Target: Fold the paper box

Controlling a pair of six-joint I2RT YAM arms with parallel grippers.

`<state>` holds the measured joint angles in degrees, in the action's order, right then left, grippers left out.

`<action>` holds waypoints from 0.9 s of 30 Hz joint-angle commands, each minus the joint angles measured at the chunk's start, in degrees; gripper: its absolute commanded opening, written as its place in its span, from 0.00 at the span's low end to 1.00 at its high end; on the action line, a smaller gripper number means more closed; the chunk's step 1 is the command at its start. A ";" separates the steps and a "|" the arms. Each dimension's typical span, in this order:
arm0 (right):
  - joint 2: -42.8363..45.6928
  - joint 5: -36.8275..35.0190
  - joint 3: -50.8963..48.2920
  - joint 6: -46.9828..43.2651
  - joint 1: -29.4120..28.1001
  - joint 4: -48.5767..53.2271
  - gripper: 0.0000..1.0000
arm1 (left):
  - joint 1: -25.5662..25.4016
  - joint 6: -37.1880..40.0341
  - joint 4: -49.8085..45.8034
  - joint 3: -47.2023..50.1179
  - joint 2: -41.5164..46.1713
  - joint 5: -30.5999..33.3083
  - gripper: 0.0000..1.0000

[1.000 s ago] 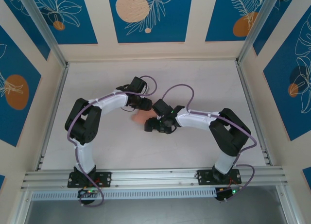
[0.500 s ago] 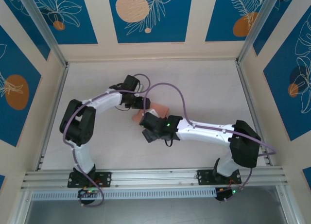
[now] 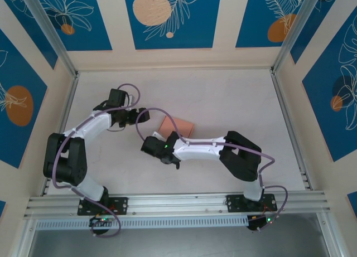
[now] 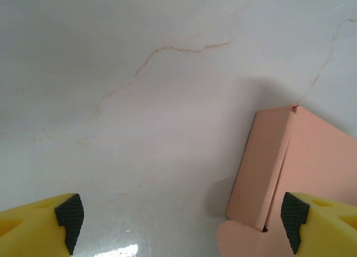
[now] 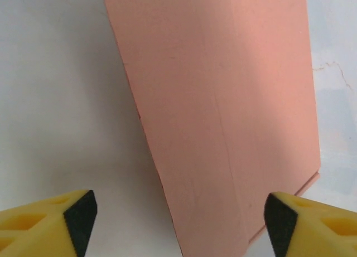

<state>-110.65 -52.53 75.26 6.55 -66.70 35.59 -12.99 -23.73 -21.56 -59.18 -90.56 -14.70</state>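
The paper box (image 3: 176, 126) is a small flat salmon-pink box lying on the white table (image 3: 234, 101), touched by neither gripper. My left gripper (image 3: 141, 116) stands open just left of it. In the left wrist view the box (image 4: 295, 156) lies at the right, beside the right fingertip (image 4: 292, 217), with a rounded tab (image 4: 245, 240) sticking out at its near end; the left gripper (image 4: 181, 218) holds nothing. My right gripper (image 3: 156, 140) is open at the box's near-left corner. In the right wrist view the box (image 5: 223, 101) reaches in between the wide-open fingers of that gripper (image 5: 179, 215).
An aluminium frame rail (image 3: 178, 202) runs along the near edge and side rails (image 3: 287, 123) border the table. Blue and cream patterned walls (image 3: 167, 17) close in the back and sides. The right arm's elbow (image 3: 241, 154) rests low to the right of the box.
The left gripper has drawn back leftward from the box. The left arm swung out to the left. The box, earlier between the grippers, now lies free on the table.
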 commanded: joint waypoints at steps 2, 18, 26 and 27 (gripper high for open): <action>-2.08 -1.89 2.27 -3.56 1.35 -1.15 0.73 | 0.42 -1.45 2.51 0.88 1.97 -2.34 0.92; -2.35 -0.81 4.79 -6.69 1.95 -0.91 0.17 | 0.38 -2.62 3.15 1.70 3.38 -2.35 0.93; 2.63 2.10 5.69 -6.47 2.00 2.92 0.02 | 0.43 -5.40 3.46 6.20 9.95 0.00 0.92; 3.08 2.66 5.82 -6.18 2.23 3.43 0.02 | 0.47 -6.24 3.66 8.11 11.54 0.89 0.89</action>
<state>-110.69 -52.47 79.46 -0.47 -64.47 36.56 -12.95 -27.68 -18.00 -54.50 -82.43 -15.75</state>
